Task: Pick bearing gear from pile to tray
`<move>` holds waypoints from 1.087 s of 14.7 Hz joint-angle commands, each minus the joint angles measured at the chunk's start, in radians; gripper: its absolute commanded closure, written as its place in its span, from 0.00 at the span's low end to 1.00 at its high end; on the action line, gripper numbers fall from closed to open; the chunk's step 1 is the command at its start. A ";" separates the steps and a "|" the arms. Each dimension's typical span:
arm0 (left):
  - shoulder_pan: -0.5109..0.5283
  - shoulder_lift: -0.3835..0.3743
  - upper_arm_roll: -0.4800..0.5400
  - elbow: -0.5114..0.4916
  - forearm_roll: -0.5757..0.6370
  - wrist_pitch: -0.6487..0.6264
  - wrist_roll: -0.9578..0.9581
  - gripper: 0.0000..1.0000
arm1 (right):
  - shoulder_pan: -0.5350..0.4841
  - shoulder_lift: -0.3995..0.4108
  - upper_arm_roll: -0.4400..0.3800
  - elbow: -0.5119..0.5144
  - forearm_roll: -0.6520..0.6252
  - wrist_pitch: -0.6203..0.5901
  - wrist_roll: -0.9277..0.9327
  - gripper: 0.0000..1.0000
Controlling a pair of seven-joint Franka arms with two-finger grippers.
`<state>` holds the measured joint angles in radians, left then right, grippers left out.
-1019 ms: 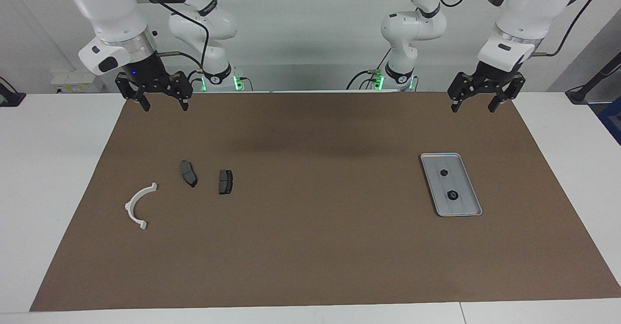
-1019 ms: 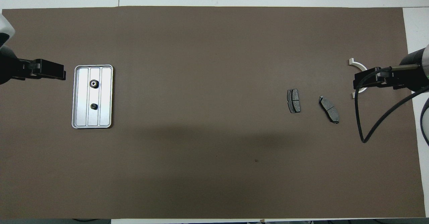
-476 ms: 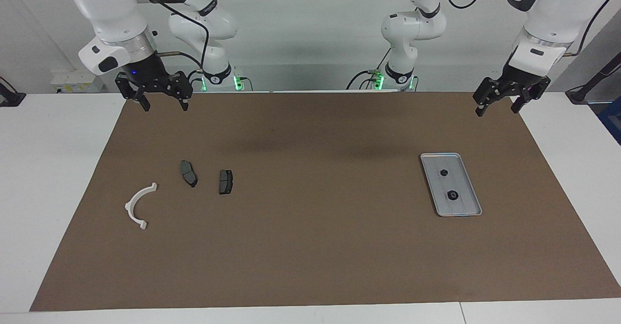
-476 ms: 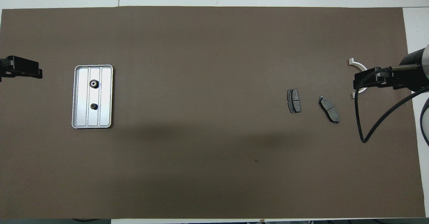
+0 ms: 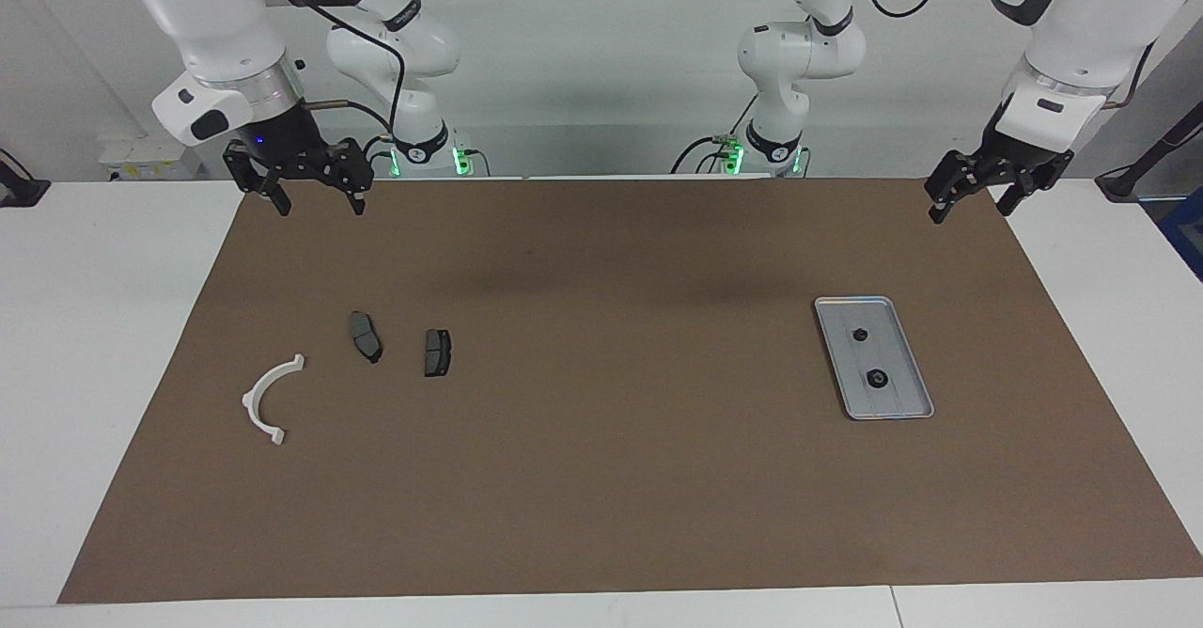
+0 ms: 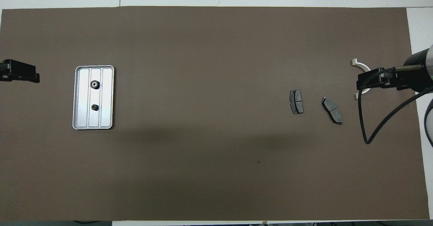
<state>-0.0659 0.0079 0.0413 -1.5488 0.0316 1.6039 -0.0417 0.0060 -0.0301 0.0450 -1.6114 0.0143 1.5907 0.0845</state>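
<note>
Looking down from the facing view, we see a big brown mat (image 5: 601, 478) on a white table (image 5: 85, 346). The silver tray (image 5: 910, 357) lies flat on the mat toward the left arm's end of the table, at about 3 o'clock from the middle of the mat in that view. Two small black round pieces sit inside it. One round piece (image 5: 858, 334) is nearer to the robots, and the other round piece (image 5: 878, 380) is farther from them. They are apart from each other.

What is left of the pile lies toward the right arm's end, at about 9 o'clock from the middle of the mat. We see a white curved arc (image 5: 268, 398) and two dark grey brake pads. One brake pad (image 5: 366, 336) lies just beside the arc, and the other brake pad (image 5: 437, 353) is near it, closer to the middle. None of them touch.

We see the left gripper (image 5: 973, 199) up in the air over the mat's corner, at about 1 o'clock from the tray. Its fingers are spread wide apart and it has nothing in them.

We see the right gripper (image 5: 318, 198) up in the air over the mat's edge closest to the robots, at about 11 o'clock from the brake pads. Its fingers are spread wide too, and it carries nothing.
</note>
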 commanded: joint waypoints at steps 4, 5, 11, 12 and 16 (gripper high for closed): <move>-0.014 -0.006 0.014 0.010 -0.001 -0.055 0.035 0.00 | -0.009 -0.011 0.006 -0.013 -0.011 0.018 0.001 0.00; -0.012 -0.006 0.015 0.010 -0.006 -0.056 0.037 0.00 | -0.009 -0.011 0.006 -0.013 -0.011 0.020 0.001 0.00; -0.015 -0.014 0.020 0.009 -0.015 -0.056 0.043 0.00 | -0.009 -0.011 0.004 -0.015 -0.010 0.020 0.001 0.00; -0.015 -0.016 0.019 0.009 -0.015 -0.065 0.043 0.00 | -0.009 -0.011 0.004 -0.013 -0.010 0.018 0.001 0.00; -0.028 -0.016 0.012 0.003 -0.016 -0.065 0.059 0.00 | -0.009 -0.011 0.004 -0.013 -0.008 0.018 0.001 0.00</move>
<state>-0.0743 0.0016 0.0455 -1.5478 0.0235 1.5589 -0.0007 0.0055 -0.0301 0.0449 -1.6113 0.0143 1.5915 0.0845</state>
